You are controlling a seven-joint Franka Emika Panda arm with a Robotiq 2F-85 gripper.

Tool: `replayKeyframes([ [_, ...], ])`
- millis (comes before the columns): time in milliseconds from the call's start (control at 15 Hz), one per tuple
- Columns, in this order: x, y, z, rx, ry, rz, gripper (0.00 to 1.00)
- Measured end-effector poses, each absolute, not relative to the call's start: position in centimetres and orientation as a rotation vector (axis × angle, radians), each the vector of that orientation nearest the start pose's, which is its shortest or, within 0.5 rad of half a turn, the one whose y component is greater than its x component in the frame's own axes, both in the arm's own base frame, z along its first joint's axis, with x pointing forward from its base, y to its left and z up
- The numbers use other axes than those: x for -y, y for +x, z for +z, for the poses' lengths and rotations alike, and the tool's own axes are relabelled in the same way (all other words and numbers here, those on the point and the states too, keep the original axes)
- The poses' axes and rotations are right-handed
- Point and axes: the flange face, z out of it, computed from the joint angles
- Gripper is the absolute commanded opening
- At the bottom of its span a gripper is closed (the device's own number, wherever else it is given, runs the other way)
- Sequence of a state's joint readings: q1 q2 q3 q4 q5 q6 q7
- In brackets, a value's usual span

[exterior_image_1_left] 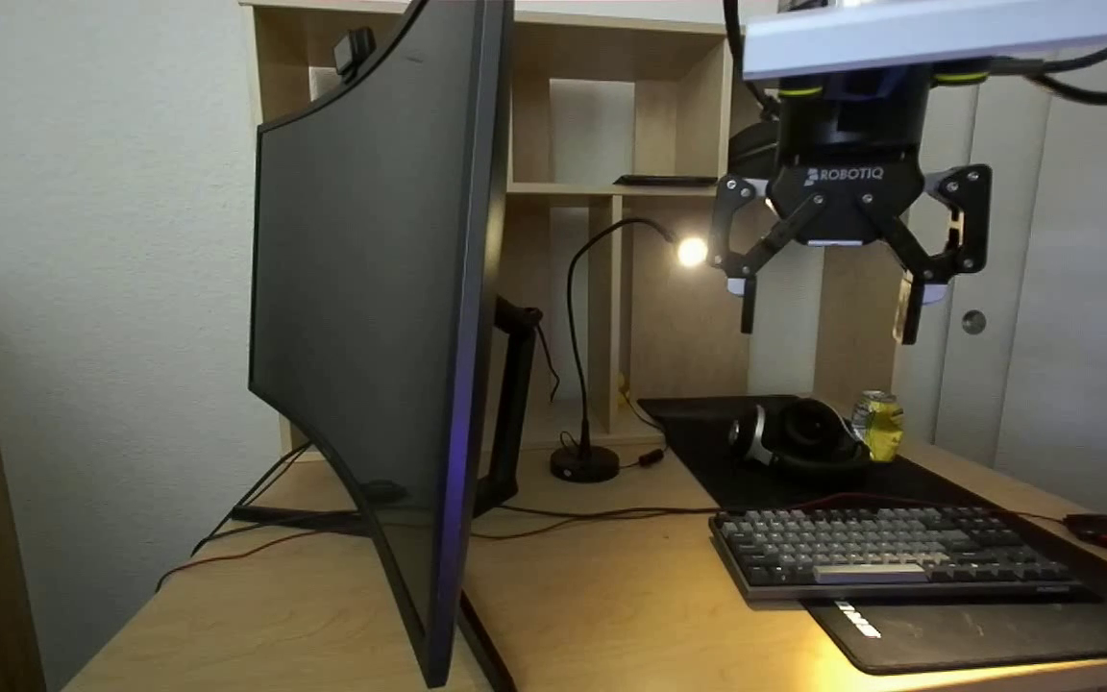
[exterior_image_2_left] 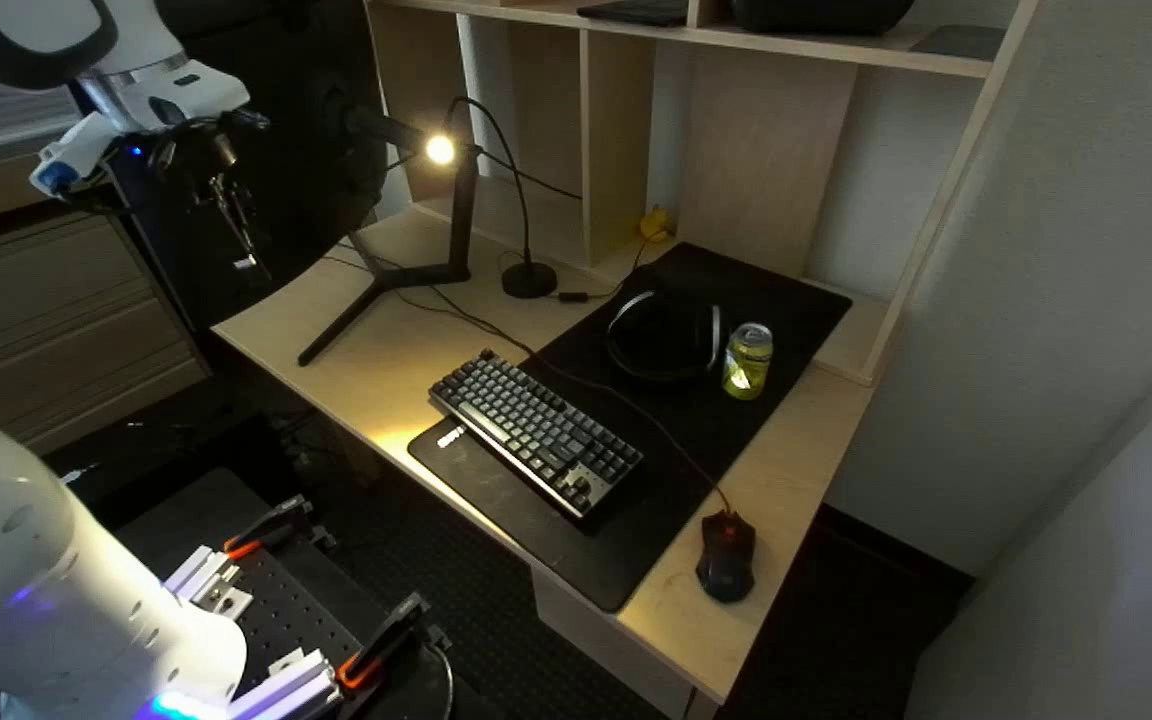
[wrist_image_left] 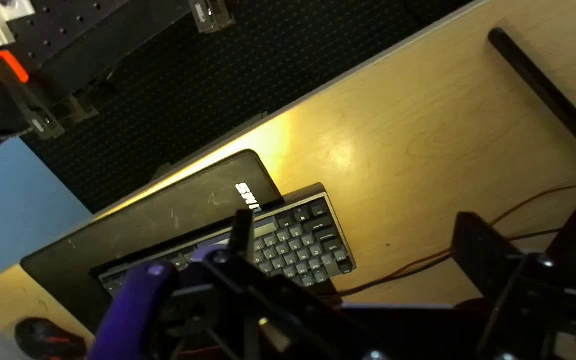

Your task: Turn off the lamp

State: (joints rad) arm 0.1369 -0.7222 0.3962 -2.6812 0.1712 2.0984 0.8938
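The slim black lamp (exterior_image_1_left: 584, 464) stands upright at the back of the desk, and it also shows in an exterior view (exterior_image_2_left: 529, 280). Its small head (exterior_image_1_left: 693, 252) is lit at the end of the arched gooseneck. A small black piece (exterior_image_1_left: 650, 458) sits on a cord beside the base. My gripper (exterior_image_1_left: 827, 336) is open and empty in the air above the desk, apart from the lamp. In the wrist view the gripper (wrist_image_left: 355, 216) has its fingers spread, with desk and keyboard below. The lamp is out of the wrist view; a bright patch shows on the desk.
A large monitor (exterior_image_1_left: 371, 240) stands beside the lamp, with cables (exterior_image_1_left: 611, 514) behind it. A keyboard (exterior_image_2_left: 541, 430), headphones (exterior_image_2_left: 661, 340) and yellow can (exterior_image_2_left: 747, 362) are on a black mat (exterior_image_2_left: 576, 570). A mouse (exterior_image_2_left: 726, 557) lies nearby. A wooden shelf (exterior_image_1_left: 563, 189) rises behind.
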Motion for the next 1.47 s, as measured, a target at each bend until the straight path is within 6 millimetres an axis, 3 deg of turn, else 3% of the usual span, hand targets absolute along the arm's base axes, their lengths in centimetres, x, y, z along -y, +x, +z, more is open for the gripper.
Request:
replayKeyframes([
  [400, -18.4, 29.7, 44.4, -0.918, -3.011, -0.25, 1.0],
  [600, -18.9, 29.8, 45.1, -1.146, -2.89, -0.236, 1.0],
  [800, -19.8, 32.4, 52.1, -1.337, -2.704, -0.272, 1.0],
  [1000, -18.9, 35.5, 59.1, -1.515, -2.501, -0.278, 1.0],
  [1067, -18.7, 36.1, 60.3, -1.522, -2.48, -0.279, 1.0],
  [1400, -19.0, 36.0, 59.2, -1.525, -2.522, -0.289, 1.0],
  [1467, -18.4, 36.6, 58.6, -1.591, -2.506, -0.298, 1.0],
])
